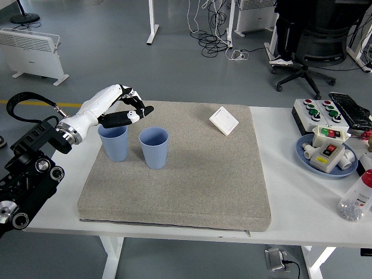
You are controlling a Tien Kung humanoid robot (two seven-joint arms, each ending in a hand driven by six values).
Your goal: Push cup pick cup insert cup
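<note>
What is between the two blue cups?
Nothing. In the head view, only a narrow strip of bare grey mat shows between the left cup, under the robot's left hand, and the right cup.

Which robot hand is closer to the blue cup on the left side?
The left hand. It is right over the left blue cup, well above its rim. The right hand isn't in the picture at all.

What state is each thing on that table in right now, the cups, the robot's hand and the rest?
Left cup: upright, open end up, on the grey mat, under the hand.
Right cup: upright, open end up, standing free beside it.
Left hand: well above the left cup's rim, fingers curled; it isn't gripping the cup.
White square switch: lying flat on the mat's far side.
Blue plate: holding button boxes.
</note>
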